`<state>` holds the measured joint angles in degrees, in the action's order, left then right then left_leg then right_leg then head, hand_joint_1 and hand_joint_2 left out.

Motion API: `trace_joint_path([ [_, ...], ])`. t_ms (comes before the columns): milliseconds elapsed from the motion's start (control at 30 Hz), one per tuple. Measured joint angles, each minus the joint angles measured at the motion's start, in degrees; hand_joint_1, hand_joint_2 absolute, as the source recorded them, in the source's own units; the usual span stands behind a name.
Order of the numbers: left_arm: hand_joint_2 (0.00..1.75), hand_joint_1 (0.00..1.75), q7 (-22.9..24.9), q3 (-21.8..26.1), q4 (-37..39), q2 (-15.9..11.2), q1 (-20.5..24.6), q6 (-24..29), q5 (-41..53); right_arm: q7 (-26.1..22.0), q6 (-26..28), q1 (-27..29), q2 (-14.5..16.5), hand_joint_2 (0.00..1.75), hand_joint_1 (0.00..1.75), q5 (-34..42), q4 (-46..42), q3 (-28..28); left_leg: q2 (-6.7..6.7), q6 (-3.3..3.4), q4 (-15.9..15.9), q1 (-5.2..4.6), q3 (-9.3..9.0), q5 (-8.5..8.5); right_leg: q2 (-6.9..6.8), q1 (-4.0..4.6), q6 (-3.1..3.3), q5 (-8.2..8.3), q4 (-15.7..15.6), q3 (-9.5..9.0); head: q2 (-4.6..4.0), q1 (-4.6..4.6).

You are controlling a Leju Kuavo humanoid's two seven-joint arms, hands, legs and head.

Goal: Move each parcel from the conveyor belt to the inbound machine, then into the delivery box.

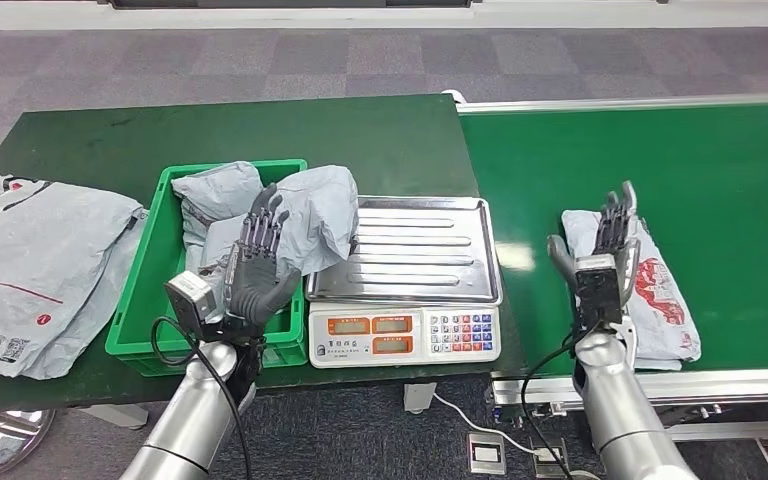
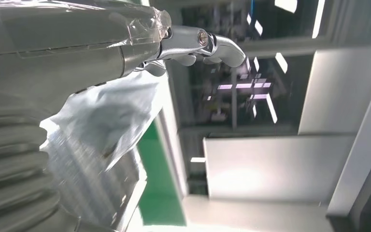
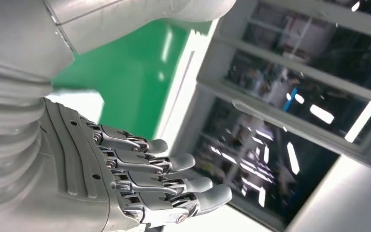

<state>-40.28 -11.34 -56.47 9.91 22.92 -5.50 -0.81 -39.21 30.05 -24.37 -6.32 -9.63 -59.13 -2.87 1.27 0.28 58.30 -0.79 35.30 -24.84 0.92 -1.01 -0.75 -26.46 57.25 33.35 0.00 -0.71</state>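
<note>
Grey parcel [image 1: 315, 225] rests over bin's [image 1: 130, 320] right edge; left hand is open. Right hand [image 1: 605, 255], fingers spread, is raised at belt parcel [image 1: 660, 300].

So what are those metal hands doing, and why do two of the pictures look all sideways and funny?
Those hands belong to a walking robot with two silver arms. The big picture comes from a camera high on its body, looking down. The two sideways pictures come from small cameras at its wrists, so they tilt as the arms turn.

The robot's left hand is open in front of a crumpled grey plastic parcel in the green plastic crate, which also has another grey parcel in it. Beside the crate stands a weighing scale with a shiny steel tray and buttons in front.

The right hand is empty, with its fingers straight, raised over a white parcel with red print lying on the green conveyor belt. A large grey mail bag lies on the green table at the far left.
</note>
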Motion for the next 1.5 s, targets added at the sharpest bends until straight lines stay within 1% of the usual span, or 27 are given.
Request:
trace_joint_path([
  [100, 1.75, 0.00, 0.0, 0.0, 1.2, 0.0, -0.2, -1.0, 0.0, 3.8, 0.4, -4.2, -2.5, 1.75, 0.00, -5.8, 2.3, 1.7, 0.01, 0.02, 0.0, 0.00, 0.00, 0.01, -0.02, 0.00, 0.00, 0.01, 0.0, -0.03, 0.00, 0.01],
  [133, 1.75, 0.00, 0.0, 0.0, 1.5, 0.0, -0.2, -0.8, 0.3, 5.9, 0.2, -5.6, -3.3, 1.75, 0.00, -8.0, 3.3, 2.1, 0.01, 0.02, 0.0, 0.00, 0.00, 0.02, -0.02, 0.00, -0.01, 0.02, 0.0, -0.04, 0.00, 0.01],
  [200, 1.75, 0.00, 0.0, 0.0, 1.8, -0.1, -0.4, 0.3, 1.2, 12.6, -1.8, -8.8, -5.0, 1.75, 0.00, -13.0, 6.7, 2.3, 0.00, 0.03, 0.0, -0.01, 0.00, 0.03, -0.02, -0.01, -0.02, 0.06, 0.0, -0.03, 0.00, 0.01],
  [267, 1.75, 0.00, 0.0, 0.0, 2.0, -0.2, -0.5, 2.0, 1.9, 20.7, -5.7, -12.5, -6.8, 1.75, 0.00, -17.9, 11.6, 2.3, 0.02, 0.05, 0.0, -0.02, 0.00, 0.05, -0.03, -0.01, -0.04, 0.08, 0.0, -0.03, 0.00, 0.01],
  [333, 1.75, 0.00, 0.0, 0.0, 2.2, -0.3, -0.6, 3.2, 2.1, 26.8, -9.8, -15.9, -8.6, 1.75, 0.00, -21.3, 16.6, 2.3, 0.08, 0.07, 0.0, -0.02, 0.01, 0.06, -0.07, -0.01, -0.05, 0.09, 0.0, -0.05, 0.00, 0.01],
  [367, 1.75, 0.00, 0.0, 0.0, 2.3, -0.4, -0.6, 3.5, 2.0, 29.9, -12.3, -17.5, -9.3, 1.75, 0.00, -23.0, 19.0, 2.3, 0.09, 0.07, 0.0, -0.02, 0.01, 0.07, -0.08, -0.01, -0.05, 0.09, 0.0, -0.05, 0.00, 0.01],
  [467, 1.75, 0.00, 0.0, 0.0, 2.6, -0.7, -0.5, 3.4, 1.8, 39.6, -22.2, -20.9, -11.2, 1.75, 0.00, -28.1, 26.0, 1.5, 0.13, 0.07, 0.0, -0.01, 0.02, 0.07, -0.11, 0.00, -0.05, 0.08, 0.0, -0.06, 0.00, 0.01],
  [500, 1.75, 0.00, 0.0, 0.0, 2.8, -0.7, -0.5, 3.3, 1.8, 41.5, -24.6, -21.4, -11.7, 1.75, 0.00, -29.2, 27.9, 1.1, 0.15, 0.07, 0.0, -0.01, 0.03, 0.07, -0.13, 0.00, -0.05, 0.08, 0.0, -0.05, 0.00, 0.01],
  [667, 1.75, 0.00, 0.0, 0.0, 3.3, -1.0, -0.2, 2.7, 1.7, 44.5, -30.3, -22.9, -13.1, 1.75, 0.00, -30.9, 34.4, -0.2, 0.14, 0.06, 0.0, 0.00, 0.06, 0.06, -0.11, 0.01, -0.05, 0.06, 0.0, 0.00, 0.00, 0.01],
  [733, 1.75, 0.00, 0.0, 0.0, 3.6, -1.0, 0.1, 2.4, 1.6, 46.4, -35.6, -23.2, -13.5, 1.75, 0.00, -32.2, 36.1, -0.9, 0.14, 0.06, 0.0, 0.00, 0.06, 0.06, -0.11, 0.02, -0.05, 0.06, 0.0, 0.00, 0.00, 0.01],
  [800, 1.75, 0.00, 0.0, 0.0, 3.9, -1.1, 0.5, 2.0, 1.5, 47.5, -42.6, -23.3, -13.9, 1.75, 0.00, -33.8, 37.5, -2.0, 0.14, 0.06, 0.0, 0.00, 0.06, 0.06, -0.11, 0.01, -0.05, 0.06, 0.0, 0.00, 0.00, 0.01],
  [867, 1.75, 0.00, 0.0, 0.0, 4.3, -1.1, 0.9, 1.5, 1.6, 46.3, -49.1, -23.2, -14.3, 1.75, 0.00, -35.2, 38.8, -3.3, 0.14, 0.06, 0.0, 0.00, 0.05, 0.06, -0.11, 0.01, -0.05, 0.06, 0.0, 0.01, 0.00, 0.01],
  [967, 1.75, 0.00, 0.0, 0.0, 5.0, -1.1, 1.6, 1.3, 1.8, 41.4, -57.3, -22.8, -15.1, 1.75, 0.00, -36.8, 39.7, -5.8, 0.13, 0.06, 0.0, 0.00, 0.04, 0.06, -0.11, 0.01, -0.05, 0.06, 0.0, -0.01, 0.00, 0.01],
  [1067, 1.75, 0.00, 0.0, 0.0, 5.9, -1.1, 2.3, 0.9, 1.7, 37.8, -61.3, -22.3, -15.7, 1.75, 0.00, -38.0, 40.1, -8.5, 0.12, 0.06, 0.0, 0.00, 0.04, 0.06, -0.09, 0.00, -0.05, 0.06, 0.0, -0.02, 0.00, 0.01],
  [1133, 1.75, 0.00, 0.0, 0.0, 6.3, -1.0, 2.5, 0.7, 1.5, 37.0, -62.6, -22.3, -16.0, 1.75, 0.00, -38.6, 40.1, -10.0, 0.11, 0.06, 0.0, 0.00, 0.03, 0.06, -0.08, 0.00, -0.05, 0.06, 0.0, -0.02, 0.00, 0.01],
  [1267, 1.75, 0.00, 0.0, 0.0, 6.9, -1.0, 2.5, 0.4, 0.9, 36.4, -64.6, -22.3, -16.1, 1.75, 1.75, -39.4, 40.2, -12.3, 0.12, 0.06, 0.0, 0.00, 0.02, 0.06, -0.09, 0.01, -0.05, 0.06, 0.0, -0.03, 0.00, 0.01],
  [1333, 1.75, 0.00, 0.0, 0.0, 7.1, -0.9, 2.4, 0.3, 0.8, 36.7, -64.5, -22.3, -16.2, 1.75, 1.75, -39.5, 40.3, -12.9, 0.13, 0.06, 0.0, 0.00, 0.02, 0.06, -0.11, 0.01, -0.06, 0.06, 0.0, -0.05, 0.00, 0.01],
  [1500, 1.75, 0.00, 0.0, 0.0, 7.1, -0.8, 1.9, 0.0, 0.8, 37.5, -61.9, -22.2, -16.1, 1.75, 1.75, -39.3, 40.3, -13.6, 0.13, 0.06, 0.0, 0.00, 0.02, 0.06, -0.10, 0.02, -0.05, 0.06, 0.0, -0.06, 0.00, 0.01],
])
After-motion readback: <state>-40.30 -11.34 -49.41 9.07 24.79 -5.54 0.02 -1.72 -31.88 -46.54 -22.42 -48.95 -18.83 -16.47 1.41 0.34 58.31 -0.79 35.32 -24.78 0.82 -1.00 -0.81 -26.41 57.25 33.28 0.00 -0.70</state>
